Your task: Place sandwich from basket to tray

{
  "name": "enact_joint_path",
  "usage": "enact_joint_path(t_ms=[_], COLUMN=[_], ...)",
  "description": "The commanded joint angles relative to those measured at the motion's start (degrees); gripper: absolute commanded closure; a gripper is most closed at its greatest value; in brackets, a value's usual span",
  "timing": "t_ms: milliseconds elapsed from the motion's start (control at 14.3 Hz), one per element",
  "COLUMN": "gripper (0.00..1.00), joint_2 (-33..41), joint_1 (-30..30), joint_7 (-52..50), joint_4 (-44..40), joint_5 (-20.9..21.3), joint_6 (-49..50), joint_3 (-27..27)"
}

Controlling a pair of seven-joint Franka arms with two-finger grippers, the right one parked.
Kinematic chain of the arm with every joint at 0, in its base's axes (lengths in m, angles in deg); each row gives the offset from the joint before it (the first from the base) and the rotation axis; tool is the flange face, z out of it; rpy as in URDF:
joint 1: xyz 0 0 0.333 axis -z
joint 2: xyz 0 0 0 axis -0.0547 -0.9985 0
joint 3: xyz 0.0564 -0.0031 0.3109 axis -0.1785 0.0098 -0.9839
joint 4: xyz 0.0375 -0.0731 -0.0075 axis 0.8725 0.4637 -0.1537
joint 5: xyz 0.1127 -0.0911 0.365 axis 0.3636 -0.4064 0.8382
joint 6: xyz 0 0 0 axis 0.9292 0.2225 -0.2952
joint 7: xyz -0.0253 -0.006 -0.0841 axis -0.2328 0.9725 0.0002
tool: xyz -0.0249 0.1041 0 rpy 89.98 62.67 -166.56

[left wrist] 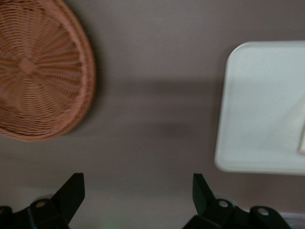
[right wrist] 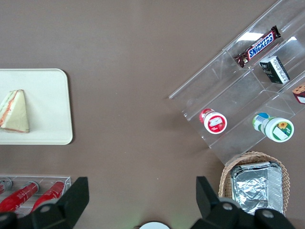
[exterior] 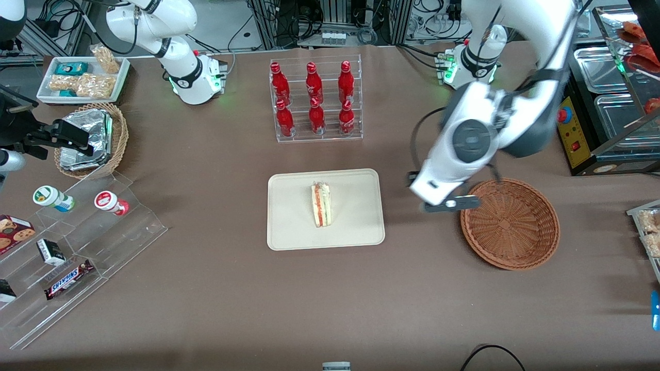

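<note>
Sandwich (exterior: 321, 204) lies on the tray (exterior: 291, 226), just past the frame's centre in the front view, resting on its side with its long axis running from the nearer edge of the tray toward the bottle rack (exterior: 315, 100); the striped filling edge faces up at me. It looks settled near the middle of the tray, clear of the rim on every side. I judge the placing done.

My gripper (exterior: 449, 204) hangs over bare table between tray and basket (exterior: 510, 224), right of centre in the front picture, at the basket's rim on the side toward the tray. So the sandwich lies sideways from the hand, toward the parked arm's end, with open cloth between them.

From the wrist camera I see both fingers (left wrist: 71, 193) spread wide with only brown tablecloth in the gap; they hold nothing and touch nothing. The basket (left wrist: 40, 71) shows no contents, and the tray (left wrist: 259, 105) edge shows with a sliver of the sandwich (left wrist: 302, 143) at the frame's border.

If anything remains, I reckon it is only pulling the arm back, with care not to clip the basket rim.
</note>
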Motion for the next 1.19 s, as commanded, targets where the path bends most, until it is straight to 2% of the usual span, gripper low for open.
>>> enact_joint_path(t_ms=[0, 280, 560, 910, 1120], gripper=[0.00, 0.00, 0.00, 0.00, 0.00], joint_2=[8.4, 13.7, 17.3, 16.6, 12.7], joint_1=[-7.0, -13.3, -19.1, -18.4, -18.1], joint_7=[12.7, 24.2, 26.2, 25.3, 25.2], joint_4=[3.4, 0.1, -3.1, -5.6, -7.1], joint_5=[-0.8, -0.6, -0.8, -0.6, -0.6], joint_6=[5.8, 12.3, 13.8, 10.3, 6.2], joint_3=[0.6, 0.4, 0.7, -0.8, -0.8])
